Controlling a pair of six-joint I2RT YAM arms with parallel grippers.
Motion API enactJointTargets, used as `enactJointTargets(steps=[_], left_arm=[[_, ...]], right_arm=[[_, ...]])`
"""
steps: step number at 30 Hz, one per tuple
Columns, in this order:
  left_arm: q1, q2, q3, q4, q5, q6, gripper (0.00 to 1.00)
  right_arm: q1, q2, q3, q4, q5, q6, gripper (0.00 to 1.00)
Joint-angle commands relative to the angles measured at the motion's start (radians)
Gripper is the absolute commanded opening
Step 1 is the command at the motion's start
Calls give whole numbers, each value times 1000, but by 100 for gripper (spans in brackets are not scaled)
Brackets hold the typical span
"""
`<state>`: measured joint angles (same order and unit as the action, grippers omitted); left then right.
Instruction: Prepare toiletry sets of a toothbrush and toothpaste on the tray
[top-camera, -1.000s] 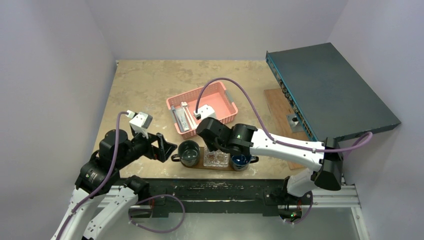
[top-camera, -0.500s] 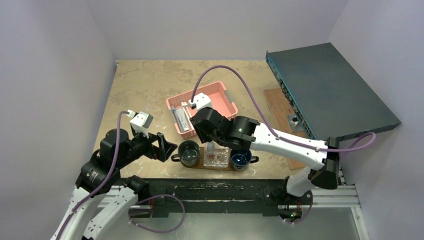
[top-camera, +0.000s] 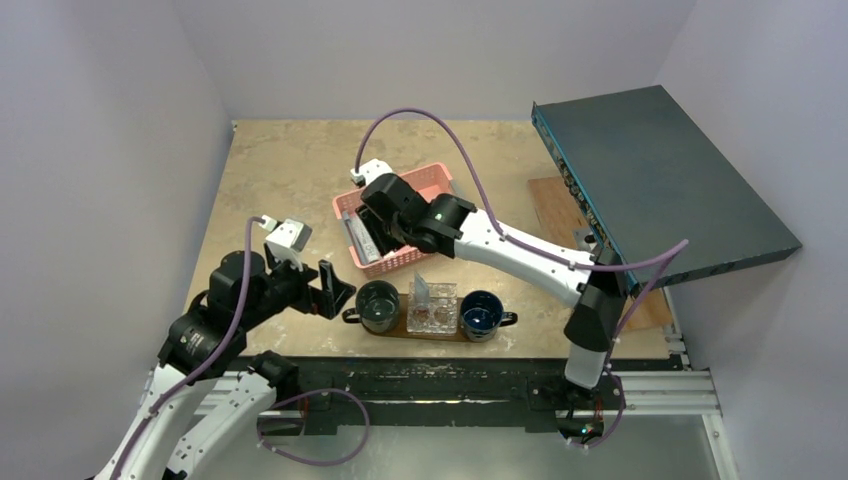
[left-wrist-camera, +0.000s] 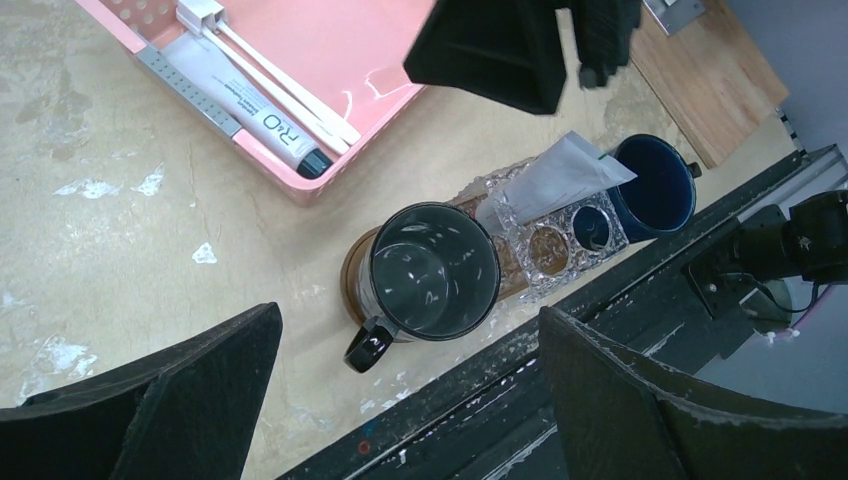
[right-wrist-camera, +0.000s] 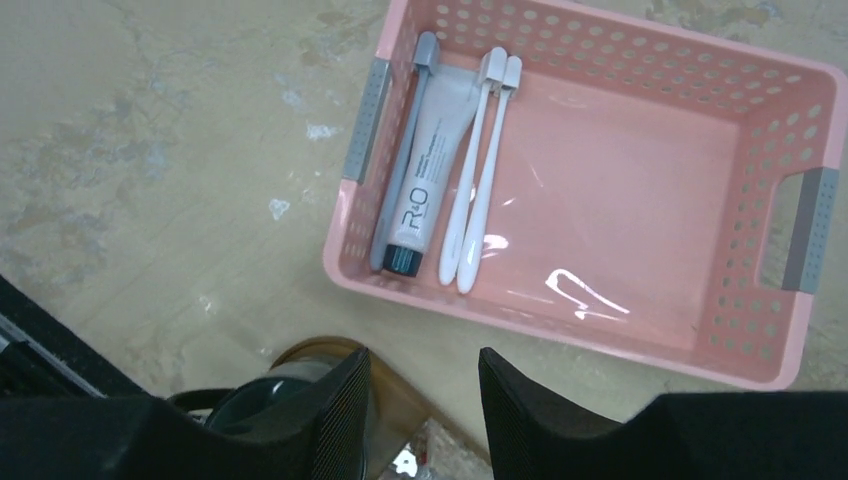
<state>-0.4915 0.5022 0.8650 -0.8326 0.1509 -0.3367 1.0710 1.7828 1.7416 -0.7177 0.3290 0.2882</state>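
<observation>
The dark brown oval tray (top-camera: 404, 328) lies at the table's near edge and carries a dark mug (top-camera: 378, 305), a glass holder (top-camera: 434, 314) and a blue mug (top-camera: 482, 314). A pale tube (left-wrist-camera: 556, 176) stands tilted in the glass holder. In the pink basket (right-wrist-camera: 640, 190) lie two white toothbrushes (right-wrist-camera: 478, 180) beside a grey-white tube (right-wrist-camera: 422, 185). My right gripper (right-wrist-camera: 422, 395) is open and empty, above the basket's near wall. My left gripper (left-wrist-camera: 410, 330) is open and empty, to the left of the dark mug (left-wrist-camera: 435, 270); the tray's end (left-wrist-camera: 351, 282) shows below it.
A large dark blue-grey box (top-camera: 650, 170) leans at the right over a paler rectangular wooden board (top-camera: 556, 215). The black frame rail (top-camera: 450, 375) runs along the near table edge. The right arm (top-camera: 520, 255) stretches across the table from right to the basket.
My right gripper has risen from the glass holder, leaving the tube there, and moved back-left over the pink basket. My left gripper has shifted slightly.
</observation>
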Motion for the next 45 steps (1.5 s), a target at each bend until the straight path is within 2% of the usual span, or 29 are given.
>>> enactJointTargets(steps=[1, 14, 30, 45], left_arm=[[4, 10, -10, 37, -11, 14, 100], [4, 40, -14, 40, -30, 7, 100], [4, 41, -13, 37, -34, 3, 100], [4, 43, -12, 38, -32, 7, 100]], right_arm=[[-48, 60, 85, 44, -117, -33, 46], [-119, 302, 245, 24, -199, -2, 48], [-175, 472, 326, 85, -319, 68, 49], [-210, 575, 362, 132, -364, 109, 48]])
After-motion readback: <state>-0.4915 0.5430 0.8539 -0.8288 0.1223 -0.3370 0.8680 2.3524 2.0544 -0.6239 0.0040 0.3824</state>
